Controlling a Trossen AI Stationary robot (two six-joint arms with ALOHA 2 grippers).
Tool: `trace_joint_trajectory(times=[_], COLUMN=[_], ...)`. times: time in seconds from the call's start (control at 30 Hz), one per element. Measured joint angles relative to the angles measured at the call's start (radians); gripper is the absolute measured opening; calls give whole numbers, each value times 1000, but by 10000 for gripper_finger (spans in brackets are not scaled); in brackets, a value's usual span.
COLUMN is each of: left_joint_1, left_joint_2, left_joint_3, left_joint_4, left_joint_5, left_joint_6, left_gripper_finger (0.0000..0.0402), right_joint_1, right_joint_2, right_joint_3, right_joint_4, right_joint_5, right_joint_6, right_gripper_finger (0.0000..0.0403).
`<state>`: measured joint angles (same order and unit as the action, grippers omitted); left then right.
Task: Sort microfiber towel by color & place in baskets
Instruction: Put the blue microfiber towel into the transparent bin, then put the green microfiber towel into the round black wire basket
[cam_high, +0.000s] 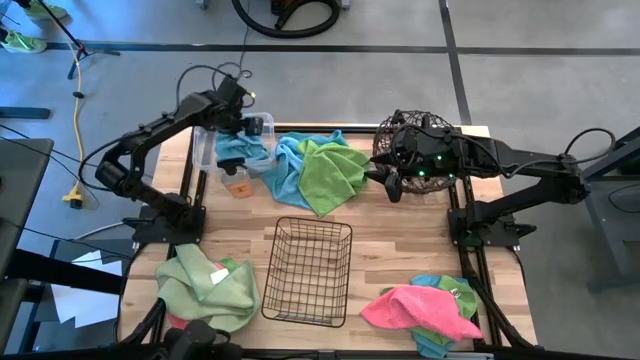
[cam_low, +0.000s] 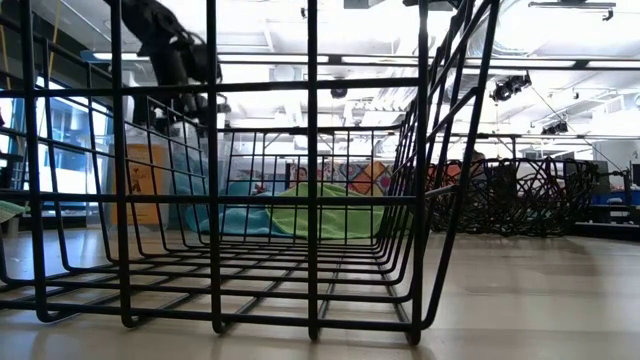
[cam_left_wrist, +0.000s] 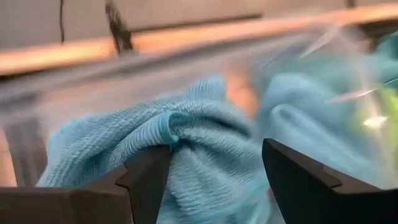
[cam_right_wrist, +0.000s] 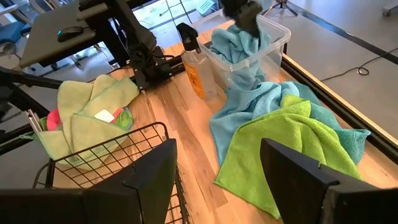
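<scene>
Near edge of pale wooden bench (cam_high: 400, 250): heap of lime green cloths (cam_high: 208, 286) at left, pink cloth pile (cam_high: 418, 308) at right, black rectangular wire basket (cam_high: 308, 270) between. Farther back: light blue and green towels (cam_high: 318, 170) spread mid-bench. Beyond: left gripper (cam_high: 243, 122) spread over light blue cloth (cam_left_wrist: 186, 143) in clear plastic bin (cam_high: 205, 148); right gripper (cam_high: 390, 185) spread, beside dark round woven basket (cam_high: 392, 140).

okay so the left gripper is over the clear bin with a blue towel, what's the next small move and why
Probably lift the left gripper straight up, clear of the clear bin. Its fingers stand apart around the blue towel, which already lies bunched in the bin.
</scene>
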<state>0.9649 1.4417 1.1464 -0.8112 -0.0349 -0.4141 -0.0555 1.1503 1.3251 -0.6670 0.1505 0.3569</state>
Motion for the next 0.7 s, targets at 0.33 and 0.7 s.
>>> trace_joint_trajectory(times=[0.33, 0.7], left_joint_1=[-16, -214], left_joint_2=[-54, -163], left_joint_3=[197, 231], left_joint_4=[0, 59], left_joint_5=[0, 1], left_joint_6=[47, 23], left_gripper_finger=[244, 244], right_joint_1=[0, -1], right_joint_2=[0, 0], right_joint_3=[0, 0], right_joint_4=[0, -1], right_joint_5=[0, 0], right_joint_6=[-25, -59], right_gripper_finger=[229, 229])
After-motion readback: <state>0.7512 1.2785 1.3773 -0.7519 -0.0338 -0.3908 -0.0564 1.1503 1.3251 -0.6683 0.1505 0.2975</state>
